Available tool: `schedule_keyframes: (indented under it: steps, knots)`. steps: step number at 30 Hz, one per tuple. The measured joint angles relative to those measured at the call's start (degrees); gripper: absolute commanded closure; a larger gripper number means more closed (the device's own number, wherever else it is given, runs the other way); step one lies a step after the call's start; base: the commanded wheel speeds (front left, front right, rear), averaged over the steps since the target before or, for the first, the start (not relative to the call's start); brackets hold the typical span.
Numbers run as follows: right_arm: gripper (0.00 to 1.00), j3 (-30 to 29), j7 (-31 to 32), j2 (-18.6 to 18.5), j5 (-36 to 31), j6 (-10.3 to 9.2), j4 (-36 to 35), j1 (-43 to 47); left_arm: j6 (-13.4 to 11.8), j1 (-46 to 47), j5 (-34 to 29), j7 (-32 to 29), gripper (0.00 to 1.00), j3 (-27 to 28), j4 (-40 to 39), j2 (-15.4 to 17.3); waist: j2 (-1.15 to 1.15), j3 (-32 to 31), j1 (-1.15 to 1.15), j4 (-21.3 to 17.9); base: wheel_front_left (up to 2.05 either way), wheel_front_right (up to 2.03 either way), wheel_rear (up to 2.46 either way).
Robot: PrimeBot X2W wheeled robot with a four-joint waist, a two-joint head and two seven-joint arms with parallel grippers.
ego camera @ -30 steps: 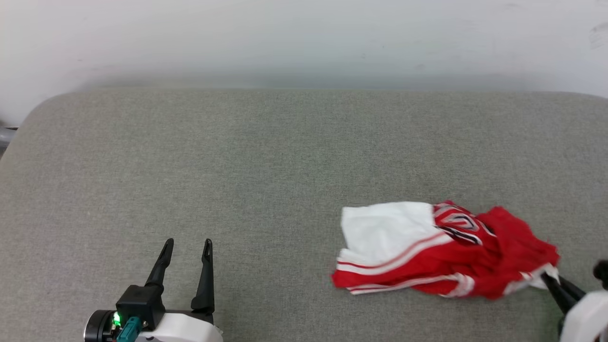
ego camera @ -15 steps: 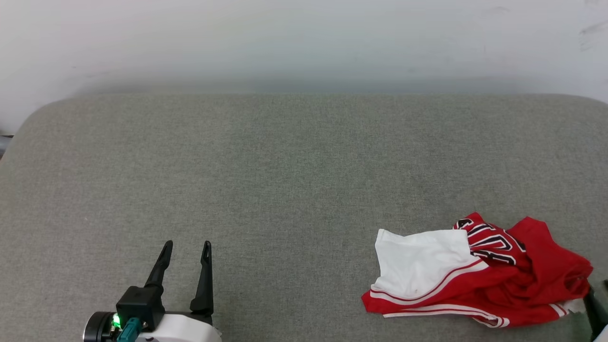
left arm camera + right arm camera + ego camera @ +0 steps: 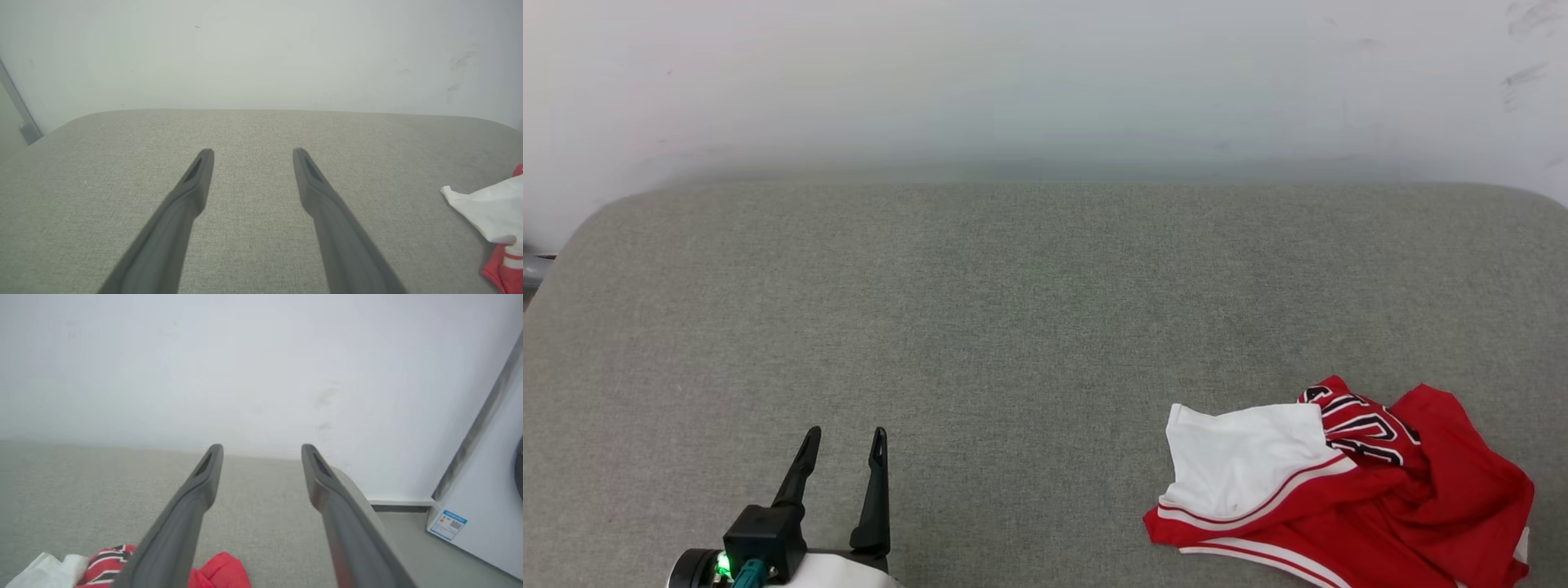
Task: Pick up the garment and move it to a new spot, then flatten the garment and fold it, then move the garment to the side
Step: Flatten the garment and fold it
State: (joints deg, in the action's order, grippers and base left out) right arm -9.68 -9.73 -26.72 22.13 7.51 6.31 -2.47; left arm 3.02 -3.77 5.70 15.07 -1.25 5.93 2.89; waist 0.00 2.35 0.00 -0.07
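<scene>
White wall (image 3: 1045,82) behind, faintly scuffed. Grey upholstered surface (image 3: 1013,327) with rounded corners runs ahead of both hands. Garment (image 3: 1339,490) lies crumpled on it, white panel uppermost, well right of my left hand (image 3: 845,431) and just beneath my right hand (image 3: 262,448). Both hands wide, holding nothing. My read: relocation looks done. Flattening, folding and the side move remain.

Open cushion (image 3: 1013,327) (garment (image 3: 1307,490) far right)
</scene>
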Motion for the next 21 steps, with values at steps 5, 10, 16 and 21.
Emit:
schedule_keyframes:
  steps: [5, 10, 16, 21]
  knots:
    - [0.0, 3.49, 7.21, 0.05, -2.21, 0.0, -11.6, -1.4, 0.03, -0.07, -0.27, 0.0, 0.0, -0.18, -0.15, 0.0, 0.0, 0.08, 0.0, 0.55, 0.0, 0.0, 0.0]
    - [0.0, 13.1, 18.31, -4.6, -1.49, 0.02, -20.92, -4.05, 0.09, -0.04, -0.34, 0.0, 0.0, -0.51, -0.22, 0.0, 0.0, 0.44, 0.0, 1.47, 0.0, 0.0, 0.0]
    - [0.0, 26.26, 40.76, -15.05, 5.54, 0.02, -26.17, -5.83, 0.03, 0.29, 0.03, 0.0, 0.0, -0.73, -0.24, 0.0, 0.0, 1.29, 0.0, 2.8, 0.0, 0.0, 0.0]
    - [0.0, 32.59, 46.43, -18.06, 8.61, 0.02, -27.1, -9.92, 0.02, 1.03, 0.22, 0.0, 0.0, -1.14, -0.4, 0.0, 0.0, 2.7, 0.0, 3.5, 0.0, 0.0, 0.0]
